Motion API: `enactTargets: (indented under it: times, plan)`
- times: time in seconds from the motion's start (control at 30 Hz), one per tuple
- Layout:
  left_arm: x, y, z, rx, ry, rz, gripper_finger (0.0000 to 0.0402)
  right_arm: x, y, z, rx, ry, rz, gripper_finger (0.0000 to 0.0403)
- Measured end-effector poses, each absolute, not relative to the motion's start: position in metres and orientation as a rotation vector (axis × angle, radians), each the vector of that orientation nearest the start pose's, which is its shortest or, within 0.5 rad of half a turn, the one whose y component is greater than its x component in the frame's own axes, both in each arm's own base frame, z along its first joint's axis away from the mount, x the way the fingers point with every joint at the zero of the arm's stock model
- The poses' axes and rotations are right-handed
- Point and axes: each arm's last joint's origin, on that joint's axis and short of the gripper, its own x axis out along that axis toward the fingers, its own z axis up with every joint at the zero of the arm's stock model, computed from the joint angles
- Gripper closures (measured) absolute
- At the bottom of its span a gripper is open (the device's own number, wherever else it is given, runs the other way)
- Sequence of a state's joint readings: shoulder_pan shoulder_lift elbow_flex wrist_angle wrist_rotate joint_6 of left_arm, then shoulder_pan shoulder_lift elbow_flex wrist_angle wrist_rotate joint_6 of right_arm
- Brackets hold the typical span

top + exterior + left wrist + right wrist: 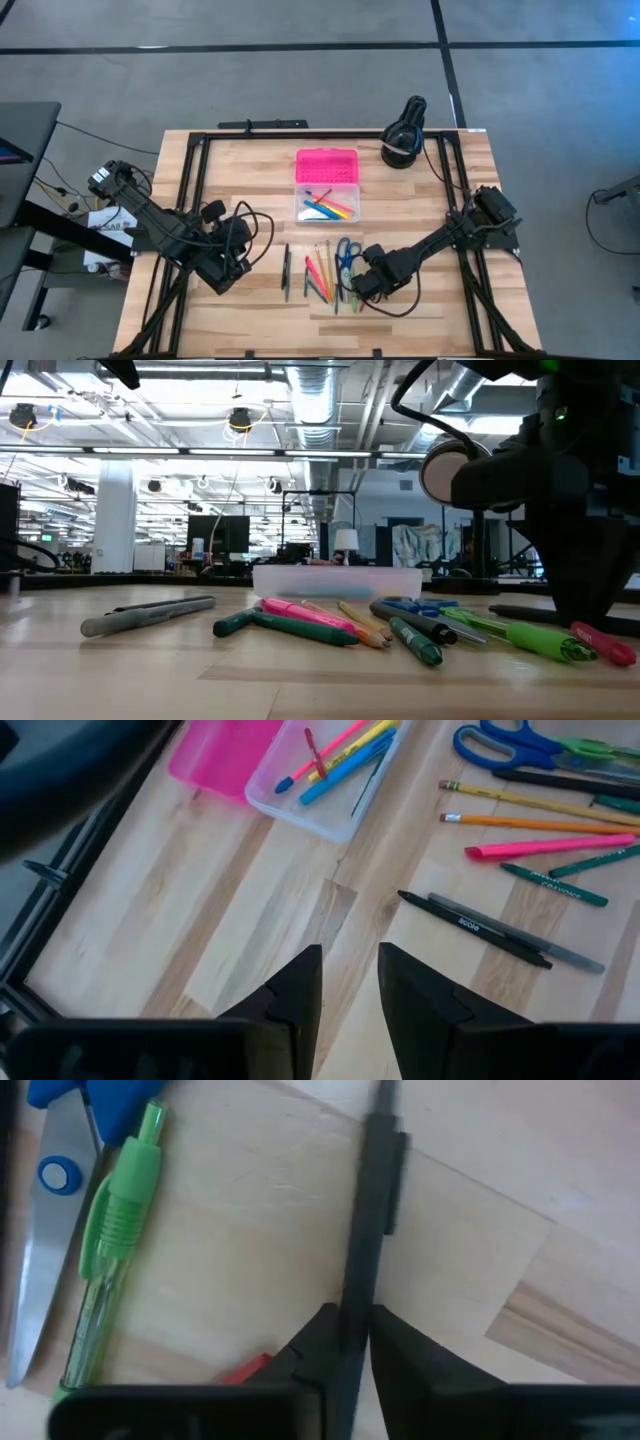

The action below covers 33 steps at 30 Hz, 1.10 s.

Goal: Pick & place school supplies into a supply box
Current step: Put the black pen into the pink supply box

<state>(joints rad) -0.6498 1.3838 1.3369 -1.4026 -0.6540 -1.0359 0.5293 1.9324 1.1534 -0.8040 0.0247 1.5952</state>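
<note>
Right wrist view shows my right gripper (347, 1342) pinching a black pen (368, 1220) lying on the table (250, 1230) beside the green pen (112, 1240). My left gripper (350, 980) hangs part open, holding nothing, well away from the supply box (327, 183).

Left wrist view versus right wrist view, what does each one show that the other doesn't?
Only the left wrist view shows the supply box, pens inside, the pencils, pink marker, and the idle left gripper. Only the right wrist view shows the right gripper pinching a black pen beside a green pen. Both show the blue-handled scissors.
</note>
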Motion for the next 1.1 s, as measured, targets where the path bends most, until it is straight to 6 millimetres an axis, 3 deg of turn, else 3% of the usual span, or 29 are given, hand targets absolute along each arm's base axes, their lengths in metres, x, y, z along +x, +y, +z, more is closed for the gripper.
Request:
enactTargets:
  times: [0.23, 1.1]
  plan:
    - [0.194, -0.125, 0.321, -0.052, 0.958, 0.557, 0.0306, 0.284, 0.165, 0.124, 0.804, 1.393, -0.841, 0.0383]
    - [0.194, -0.124, 0.322, -0.039, 0.932, 0.57, 0.0306, 0.289, 0.168, 0.136, 0.761, 1.394, -0.851, 0.0388]
